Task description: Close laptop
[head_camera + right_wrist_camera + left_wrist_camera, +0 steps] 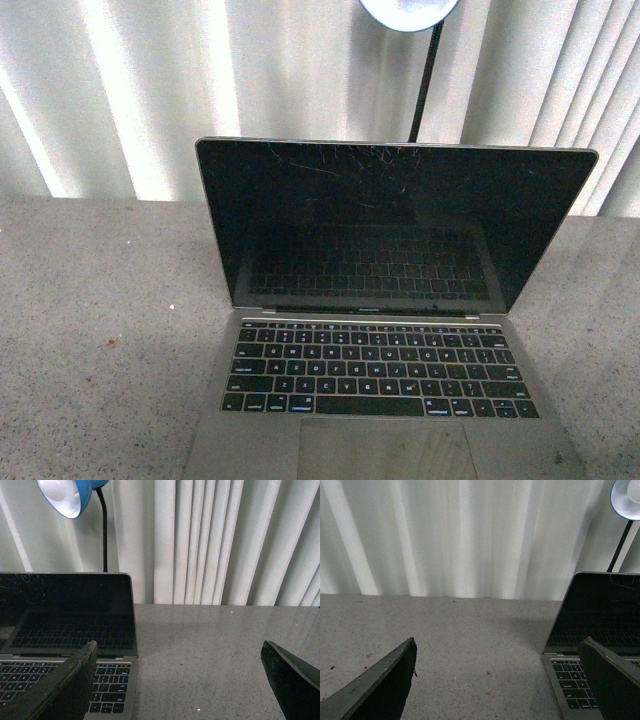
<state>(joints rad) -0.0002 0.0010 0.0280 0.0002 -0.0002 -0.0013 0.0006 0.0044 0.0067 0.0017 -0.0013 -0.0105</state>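
Front view, laptop (385,330) lid up, L pincer (499,641) spread wide, empty, R pincer (179,643) likewise

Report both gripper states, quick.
Left gripper: open, jaws wide apart, holding nothing.
Right gripper: open, jaws wide apart, holding nothing.

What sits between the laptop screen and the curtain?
A lamp stem rises behind the laptop, before the curtain; front and right wrist views show it.
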